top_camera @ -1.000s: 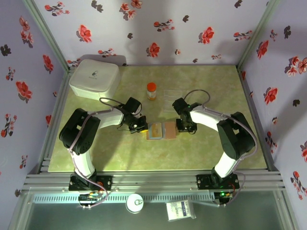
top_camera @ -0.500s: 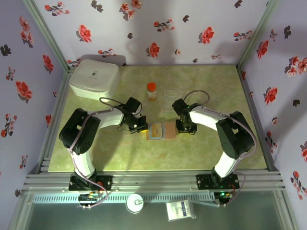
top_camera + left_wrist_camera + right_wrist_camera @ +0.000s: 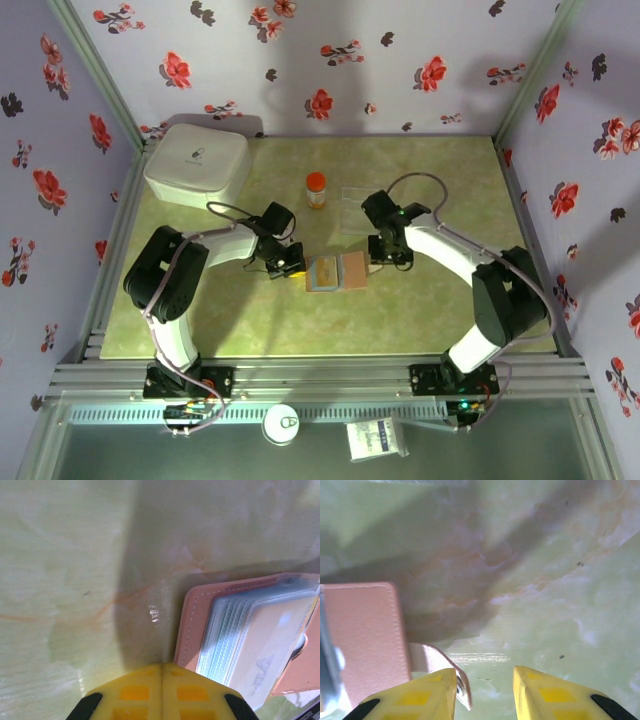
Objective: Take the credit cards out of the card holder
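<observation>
On the left, the left gripper sits where it was a second ago, low on the table at the left edge of the card holder. In its wrist view its yellow fingers are pressed together with nothing between them. Their tips lie just beside the near corner of the holder's reddish-brown border; whether they actually touch it cannot be told.

The card holder lies open and flat in the middle of the table, between the two grippers, and has barely shifted. Its left half shows a fan of clear sleeves. An orange-yellow card is still tucked in the top sleeve, so no card appears to be out yet.

The change is on the right. The right gripper has drawn a little away from the holder's right edge, toward the far side of the table, and its elbow has swung outward. Its fingers have spread further over the last second and now stand apart over bare table, pinching nothing. The clasp tab lies loose just beside the left finger, and the holder's right flap rests flat.

This looks like the end of the opening step: the flap has been let go and stays down. With the left gripper bracing the holder's edge, the right gripper seems free to go for a card.
</observation>
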Motion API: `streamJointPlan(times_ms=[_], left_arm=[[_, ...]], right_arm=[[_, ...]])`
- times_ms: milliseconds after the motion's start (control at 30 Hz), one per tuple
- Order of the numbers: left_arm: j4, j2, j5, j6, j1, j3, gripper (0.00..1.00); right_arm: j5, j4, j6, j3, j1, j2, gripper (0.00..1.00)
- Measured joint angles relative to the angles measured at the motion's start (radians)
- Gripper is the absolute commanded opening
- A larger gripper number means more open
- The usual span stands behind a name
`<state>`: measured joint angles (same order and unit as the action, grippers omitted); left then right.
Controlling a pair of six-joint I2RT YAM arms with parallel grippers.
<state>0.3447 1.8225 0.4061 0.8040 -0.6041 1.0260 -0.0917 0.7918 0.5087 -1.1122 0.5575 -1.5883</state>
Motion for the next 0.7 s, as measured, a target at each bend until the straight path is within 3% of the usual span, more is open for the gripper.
streamJointPlan(times_ms=[367, 700], left_arm=[[0.009, -0.001, -0.003, 0.000, -0.001, 0.015, 0.00], [0.011, -0.055, -0.002, 0.002, -0.002, 0.017, 0.00]], right_arm=[[0.071, -0.010, 0.043, -0.066, 0.084, 0.013, 0.37], [0.183, -0.158, 0.094, -0.048, 0.089, -0.132, 0.37]])
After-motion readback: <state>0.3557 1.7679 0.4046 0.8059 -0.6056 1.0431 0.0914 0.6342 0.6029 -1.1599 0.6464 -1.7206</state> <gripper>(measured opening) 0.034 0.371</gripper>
